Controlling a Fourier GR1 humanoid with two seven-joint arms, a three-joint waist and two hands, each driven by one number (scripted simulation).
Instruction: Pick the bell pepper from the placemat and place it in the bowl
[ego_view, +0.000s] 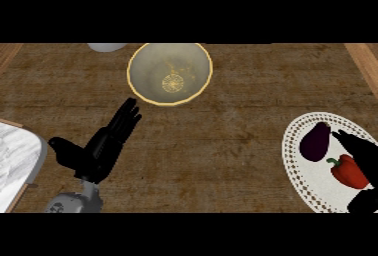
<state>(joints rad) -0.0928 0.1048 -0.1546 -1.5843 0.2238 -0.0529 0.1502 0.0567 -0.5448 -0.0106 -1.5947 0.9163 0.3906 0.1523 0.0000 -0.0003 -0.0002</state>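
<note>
One bowl (150, 64), one placemat (308, 176), one bell pepper (349, 173), one eggplant (316, 142)

Left hand (98, 152) flat, fingers straight, right hand (360, 148) low

I find no legible text, label, brand, number or sign on any surface in the head view. The only markings I note are a gold ornament (174, 82) at the bottom of the bowl (156, 59), the dotted border of the placemat (294, 150) and a dark emblem on the grey wrist of the left hand. They form no letters or figures that I can read.
</note>
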